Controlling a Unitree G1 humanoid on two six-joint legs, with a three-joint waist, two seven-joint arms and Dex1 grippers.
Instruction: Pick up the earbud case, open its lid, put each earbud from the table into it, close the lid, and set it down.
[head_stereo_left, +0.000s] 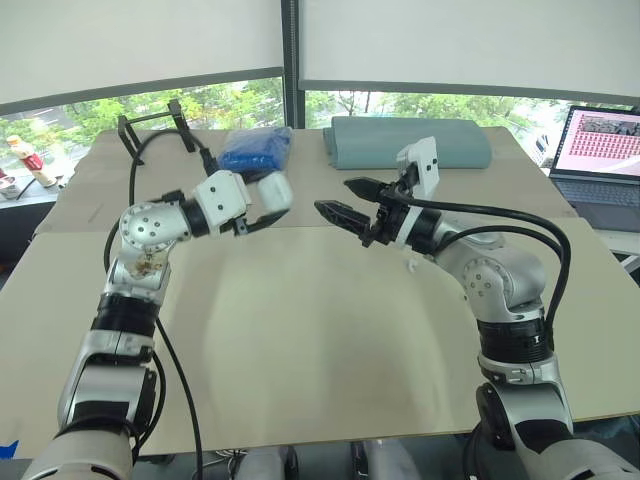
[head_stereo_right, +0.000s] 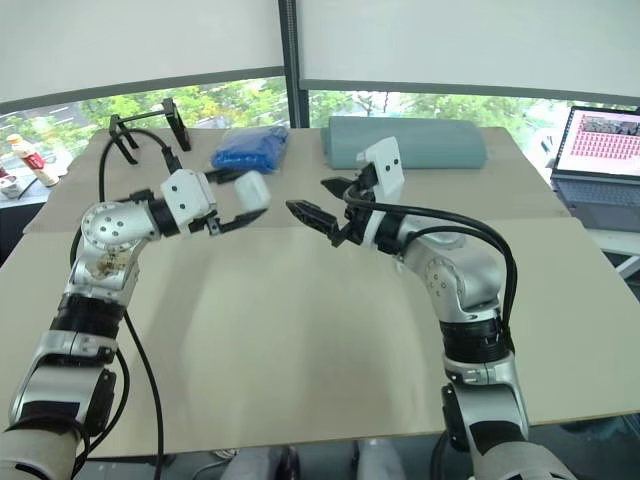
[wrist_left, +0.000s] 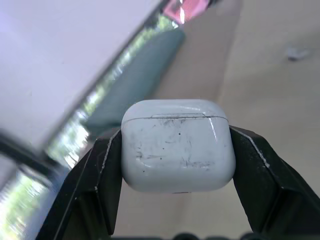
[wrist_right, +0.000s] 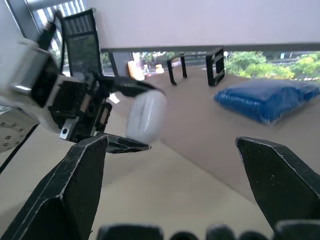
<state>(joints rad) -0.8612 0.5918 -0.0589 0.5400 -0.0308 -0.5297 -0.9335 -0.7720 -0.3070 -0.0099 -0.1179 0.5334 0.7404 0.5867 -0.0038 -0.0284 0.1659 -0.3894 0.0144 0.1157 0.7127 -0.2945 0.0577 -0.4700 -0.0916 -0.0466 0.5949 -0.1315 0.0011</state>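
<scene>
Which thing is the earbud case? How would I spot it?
Over the big beige table, the two arms nearly meet. The left gripper pinches the earbud case. It is small, white, rounded, unlike the blue bag and grey-green roll behind.

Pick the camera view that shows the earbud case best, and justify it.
The left wrist view: the earbud case faces the camera, clamped between the left gripper's fingers, with its closed lid seam plain. Both eye views show it as a white block at that gripper's tip; the right wrist view shows it from the side.
</scene>
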